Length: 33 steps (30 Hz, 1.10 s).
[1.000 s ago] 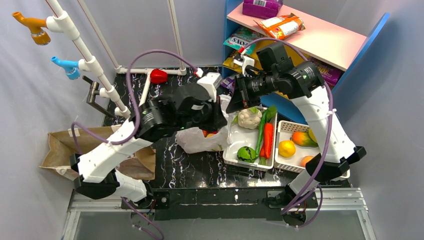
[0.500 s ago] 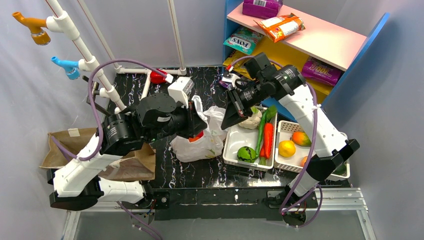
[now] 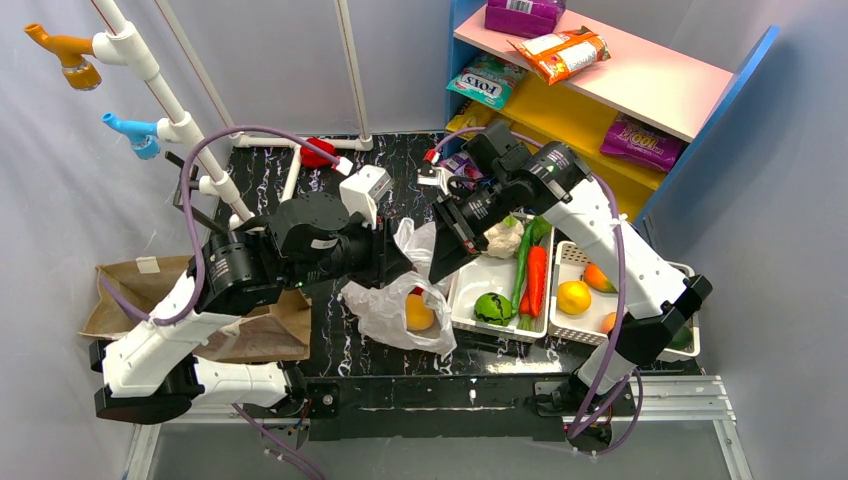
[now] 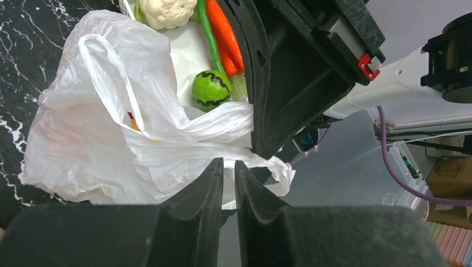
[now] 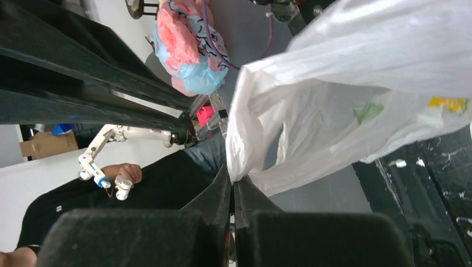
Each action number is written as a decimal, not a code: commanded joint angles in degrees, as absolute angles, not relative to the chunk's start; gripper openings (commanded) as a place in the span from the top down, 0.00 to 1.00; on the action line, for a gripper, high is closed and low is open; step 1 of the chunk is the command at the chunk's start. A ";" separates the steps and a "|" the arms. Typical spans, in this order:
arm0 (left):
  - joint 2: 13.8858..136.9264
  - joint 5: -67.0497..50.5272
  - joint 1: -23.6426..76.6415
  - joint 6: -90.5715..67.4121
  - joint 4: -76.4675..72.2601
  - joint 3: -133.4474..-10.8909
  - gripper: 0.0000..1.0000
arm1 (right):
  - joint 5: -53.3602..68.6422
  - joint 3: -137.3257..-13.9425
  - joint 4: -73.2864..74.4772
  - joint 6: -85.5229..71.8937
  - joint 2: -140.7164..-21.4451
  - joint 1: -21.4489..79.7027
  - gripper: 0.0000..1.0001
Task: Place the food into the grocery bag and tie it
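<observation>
The white grocery bag [image 3: 396, 303] hangs between my two grippers over the black table, with a round orange fruit [image 3: 419, 312] showing through its plastic. My left gripper [image 3: 398, 264] is slightly open and empty; in the left wrist view its fingertips [image 4: 229, 167] hold nothing, with the bag [image 4: 100, 128] spread beyond them. My right gripper [image 3: 441, 262] is shut on a loop handle, seen in the right wrist view [image 5: 232, 179] with the bag [image 5: 345, 94] stretched up to the right. The two grippers are close together, almost touching.
A white tray [image 3: 468, 300] holds a cauliflower [image 3: 499, 238], carrot [image 3: 537, 278] and green ball [image 3: 492, 307]. A second basket [image 3: 568, 256] holds fruit. A brown paper bag [image 3: 130, 290] lies at the left. The shelf [image 3: 600, 75] and a PVC rack [image 3: 180, 110] stand behind.
Both grippers have moved left and nearer with the bag. The bag has been stretched, and the orange fruit now hangs low inside it.
</observation>
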<state>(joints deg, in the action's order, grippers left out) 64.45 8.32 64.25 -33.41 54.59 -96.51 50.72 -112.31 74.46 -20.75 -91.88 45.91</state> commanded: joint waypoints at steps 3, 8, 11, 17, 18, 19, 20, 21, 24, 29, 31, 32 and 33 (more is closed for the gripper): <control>61.76 6.91 64.32 -33.30 61.46 -100.14 0.82 | 45.79 -107.06 77.12 -18.88 -88.61 45.93 0.99; 60.38 1.10 64.37 -34.20 67.89 -101.09 0.68 | 37.77 -101.75 80.56 -19.05 -86.31 45.96 0.99; 59.16 -3.68 64.39 -34.81 68.15 -97.24 0.66 | 36.83 -99.02 80.69 -19.07 -84.59 45.89 0.99; 59.44 -11.66 64.40 -35.82 64.97 -92.10 0.65 | 40.73 -97.89 80.49 -19.25 -81.97 45.99 0.99; 59.54 -13.21 64.50 -35.97 63.92 -90.71 0.64 | 43.16 -96.44 79.62 -19.12 -80.56 46.17 0.99; 58.66 -16.11 64.64 -36.74 60.90 -87.55 0.64 | 43.76 -95.64 79.91 -18.53 -80.16 46.62 0.99; 57.86 -18.62 65.09 -37.46 58.83 -85.21 0.62 | 42.70 -95.08 80.70 -18.16 -80.37 46.67 0.99; 58.03 -19.57 65.55 -37.56 58.46 -84.52 0.62 | 42.45 -94.16 80.67 -18.24 -80.61 46.82 0.99; 59.56 -21.99 67.10 -37.66 56.74 -82.47 0.61 | 41.20 -93.28 81.16 -18.54 -82.69 49.10 0.99; 61.78 -19.81 68.46 -37.53 52.69 -79.72 0.58 | 42.27 -98.89 80.60 -19.56 -86.39 49.39 0.99; 61.52 -18.31 68.55 -37.67 51.11 -78.74 0.59 | 42.94 -97.24 80.51 -19.62 -85.52 49.52 0.99; 61.39 -17.08 68.55 -37.59 50.91 -78.52 0.59 | 43.34 -96.34 80.55 -19.53 -84.94 49.67 0.99; 61.30 -15.54 68.57 -37.37 50.93 -78.38 0.59 | 43.51 -95.25 80.72 -19.24 -84.33 49.80 0.99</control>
